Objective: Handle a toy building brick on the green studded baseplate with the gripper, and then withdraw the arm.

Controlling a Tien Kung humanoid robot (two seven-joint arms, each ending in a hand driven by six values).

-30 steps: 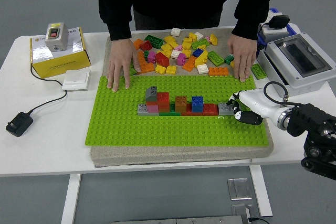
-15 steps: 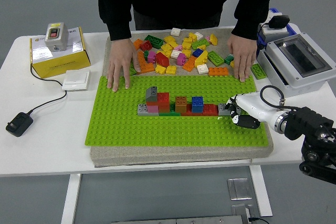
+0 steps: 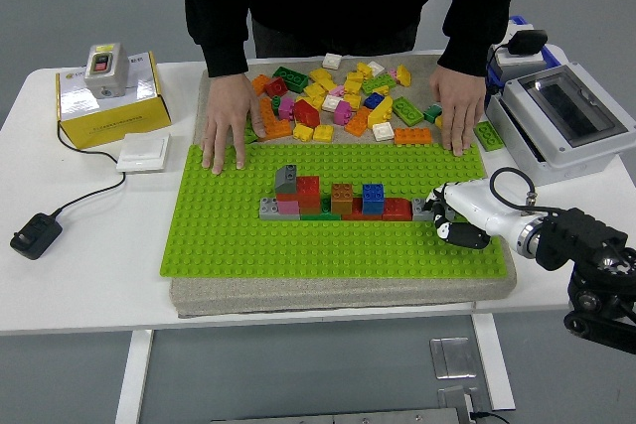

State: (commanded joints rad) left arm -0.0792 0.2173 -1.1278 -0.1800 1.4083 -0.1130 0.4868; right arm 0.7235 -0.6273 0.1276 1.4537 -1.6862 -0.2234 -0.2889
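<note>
The green studded baseplate (image 3: 238,235) lies on a beige mat in the middle of the table. A row of joined bricks (image 3: 333,201) in grey, red, pink, brown and blue stands on it. A small grey brick (image 3: 423,210) ends that row on the right. My right hand (image 3: 444,213), white with dark fingertips, comes in from the right and curls its fingers onto that grey brick's right end, thumb low at the front. My left arm is out of view.
A person at the far side presses one flat hand (image 3: 226,127) and the other hand (image 3: 457,109) on the baseplate's far edge. Several loose bricks (image 3: 343,96) lie between them. A yellow box (image 3: 107,104), white switch (image 3: 144,152), black adapter (image 3: 36,233) and grey enclosure (image 3: 566,116) stand around.
My right hand has slid slightly left and toward the near edge, closing in on the grey brick's end. The person's hands and the bricks have stayed put.
</note>
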